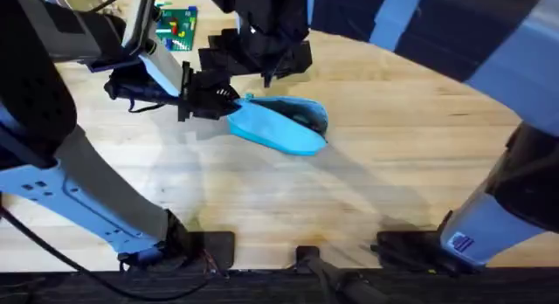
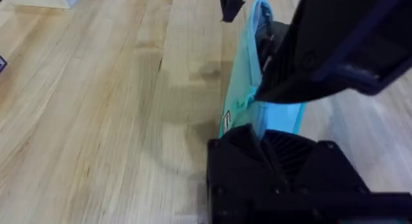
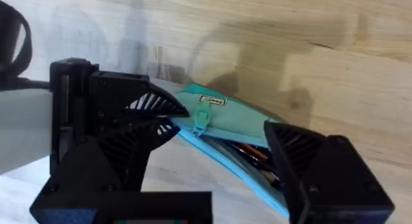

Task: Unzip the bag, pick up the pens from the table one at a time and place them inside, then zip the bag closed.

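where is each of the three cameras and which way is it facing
overhead: above the arm bases, looking down and forward at the light wooden table; both arms show, meeting at the soft light-blue fabric pouch.
left wrist: on the left arm, looking along the pouch; left tool clamps its end.
right wrist: on the right arm, looking into the pouch's open zipper; right tool straddles it.
shared: the pouch.

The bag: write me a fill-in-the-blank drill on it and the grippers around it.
1. The bag is coloured light ____.
2. The left gripper pinches the bag at one ____.
3. In the right wrist view, the bag's zipper is partly ____, with pens inside.
4. The bag rests on a ____ table.

Missing words: blue; end; open; wooden
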